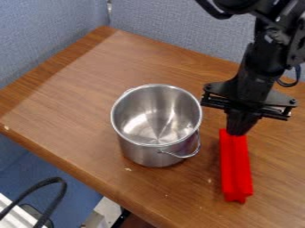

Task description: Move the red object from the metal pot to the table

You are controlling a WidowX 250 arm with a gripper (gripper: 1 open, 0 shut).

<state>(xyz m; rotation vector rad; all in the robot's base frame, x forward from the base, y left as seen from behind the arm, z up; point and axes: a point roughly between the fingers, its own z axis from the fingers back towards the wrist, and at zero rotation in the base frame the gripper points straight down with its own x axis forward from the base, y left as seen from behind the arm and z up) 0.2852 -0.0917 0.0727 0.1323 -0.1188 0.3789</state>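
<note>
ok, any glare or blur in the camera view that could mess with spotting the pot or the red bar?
Camera view: the metal pot shows soft bright reflections on its inner wall, rim still readable; the red bar is evenly lit and sharp-edged on the table; the gripper is dark and low in detail; overall the frame is low-resolution, without obvious motion blur.
</note>
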